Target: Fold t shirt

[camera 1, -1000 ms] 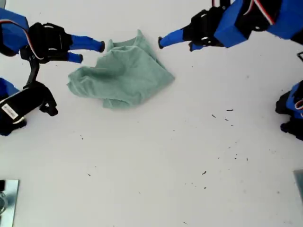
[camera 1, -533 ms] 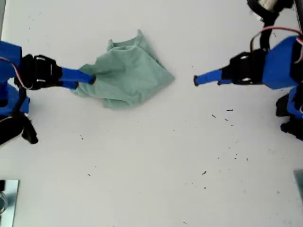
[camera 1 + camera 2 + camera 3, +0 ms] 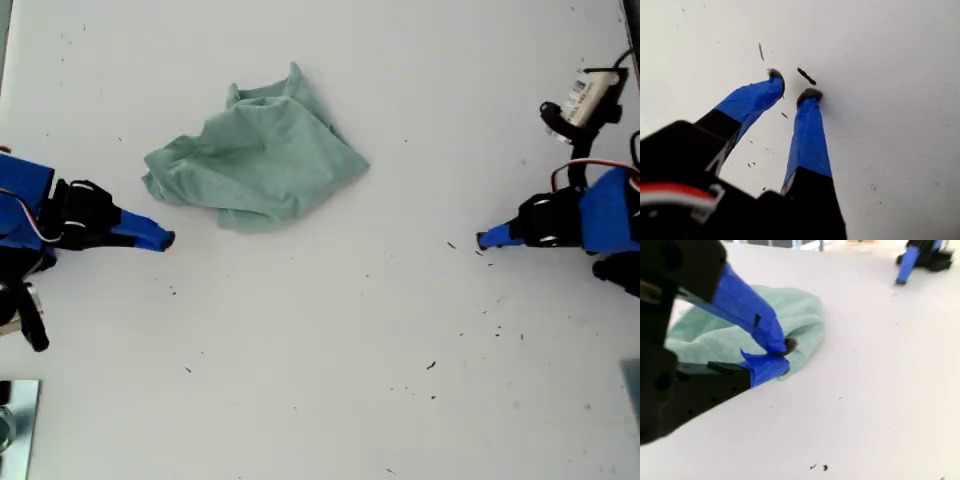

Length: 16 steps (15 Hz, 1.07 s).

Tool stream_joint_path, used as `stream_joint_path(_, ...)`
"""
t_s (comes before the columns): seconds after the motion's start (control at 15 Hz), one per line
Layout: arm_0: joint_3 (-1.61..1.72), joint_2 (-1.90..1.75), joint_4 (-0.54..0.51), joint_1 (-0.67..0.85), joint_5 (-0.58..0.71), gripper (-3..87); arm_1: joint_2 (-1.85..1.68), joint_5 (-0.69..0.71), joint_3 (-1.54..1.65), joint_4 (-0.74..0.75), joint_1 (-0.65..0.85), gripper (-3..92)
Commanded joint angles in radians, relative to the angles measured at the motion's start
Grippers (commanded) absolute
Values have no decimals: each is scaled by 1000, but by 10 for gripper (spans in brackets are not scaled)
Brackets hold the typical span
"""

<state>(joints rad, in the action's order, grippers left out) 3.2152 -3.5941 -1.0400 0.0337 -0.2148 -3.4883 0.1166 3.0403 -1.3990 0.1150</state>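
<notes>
the t shirt (image 3: 258, 158) lies crumpled on the white table (image 3: 330, 350), long axis slanting toward the exterior view's upper right. my first gripper (image 3: 791, 86) is slightly parted, empty; my second gripper (image 3: 783, 356) has its tips together, holding nothing.

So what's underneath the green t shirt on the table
Only the plain white table shows around the crumpled pale sage-green cloth t shirt. Nothing pokes out from beneath it; whatever its folds cover cannot be seen.

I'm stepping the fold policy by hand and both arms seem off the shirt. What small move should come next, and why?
Probably bring my second gripper back to the near edge of the t shirt, jaws opened. The shirt lies crumpled and unheld; this gripper is empty just beside it, while my first gripper sits farther off over bare table.
</notes>
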Motion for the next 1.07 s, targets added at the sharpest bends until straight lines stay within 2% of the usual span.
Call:
stream_joint_path(0.0, 20, -9, 2, 32, 110, 149, -15, 21, 48, 21, -5, 100)
stream_joint_path(0.07, 18, -9, 2, 41, 298, 173, -15, 132, 48, 21, 20, 100)
stream_joint_path(0.2, 26, -9, 8, 40, 344, 172, -15, 676, 46, 20, 37, 102)
stream_joint_path(1.0, 26, -9, 8, 40, 344, 171, -15, 680, 48, 23, 29, 86)
